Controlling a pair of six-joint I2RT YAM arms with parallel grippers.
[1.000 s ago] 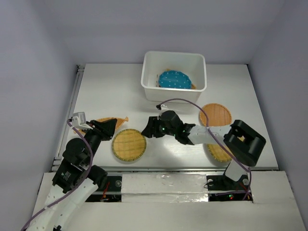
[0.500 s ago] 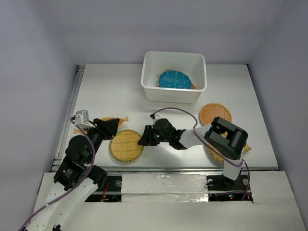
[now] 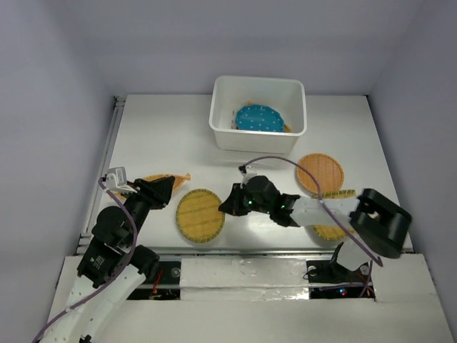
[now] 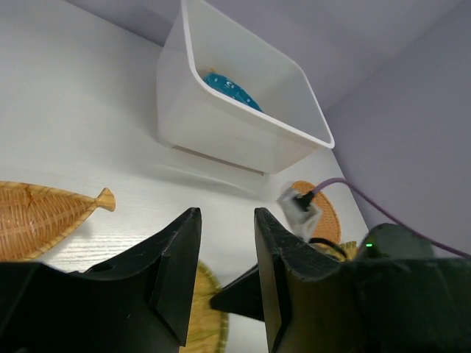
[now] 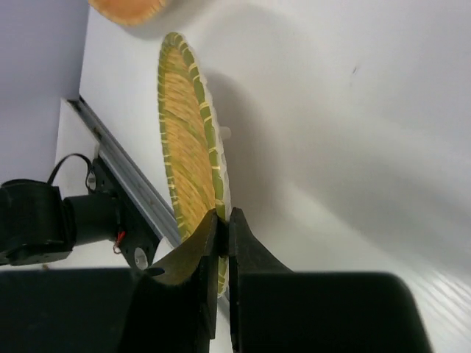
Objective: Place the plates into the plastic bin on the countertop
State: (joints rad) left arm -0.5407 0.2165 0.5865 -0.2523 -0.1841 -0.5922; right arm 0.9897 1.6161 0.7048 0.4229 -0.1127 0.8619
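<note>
One round woven plate (image 5: 188, 140) — yellow weave, greenish ribbed rim.

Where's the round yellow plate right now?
Top view: the round yellow plate sits near the front edge, left of centre, its rim pinched by the right gripper, the fish-shaped plate just left.

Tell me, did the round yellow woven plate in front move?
Yes. The round yellow woven plate slid slightly right, closer to the white plastic bin, with the right gripper pinching it.

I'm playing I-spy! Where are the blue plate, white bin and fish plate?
blue plate (image 3: 260, 118), top view, its dotted middle.
white bin (image 3: 258, 78), top view, its far rim.
fish plate (image 4: 37, 217), left wrist view, its woven body.
</note>
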